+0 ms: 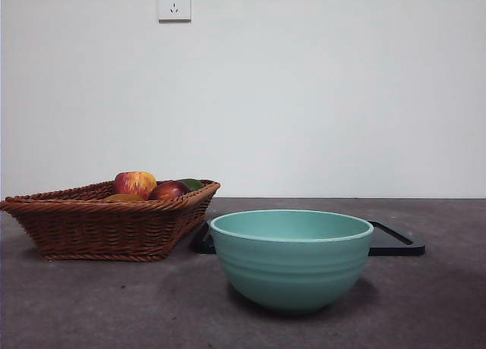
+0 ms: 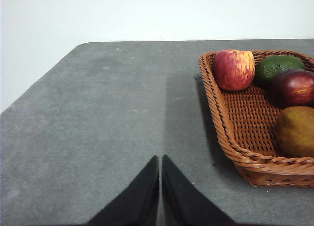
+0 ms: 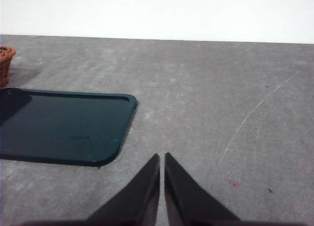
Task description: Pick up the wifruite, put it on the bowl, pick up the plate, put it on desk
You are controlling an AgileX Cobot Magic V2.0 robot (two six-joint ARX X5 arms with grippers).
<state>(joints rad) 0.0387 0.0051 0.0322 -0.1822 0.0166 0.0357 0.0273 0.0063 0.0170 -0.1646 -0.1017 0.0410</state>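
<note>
- Looking level across the desk [image 1: 91, 303], I see the teal-green bowl [image 1: 291, 262] standing upright at lower centre of the front view, nothing showing above its pale rim.
- Behind the bowl lies the flat black tray [image 1: 395, 243], its ends poking out at either side of the bowl.
- At left of that view sits the brown wicker basket [image 1: 106, 224], holding a red-and-yellow apple [image 1: 135, 183], a dark red fruit [image 1: 168, 190], a green fruit [image 1: 191, 183] and a brownish-yellow fruit [image 1: 124, 198].
- My left gripper [image 2: 160, 159] hangs over bare tabletop at bottom centre of its wrist view, jaws pressed together on nothing, the basket off at the right edge.
- My right gripper [image 3: 162, 157] is likewise closed and empty at bottom centre of its view, just beside the tray's near corner, not touching it.
- Neither arm shows in the front view.
</note>
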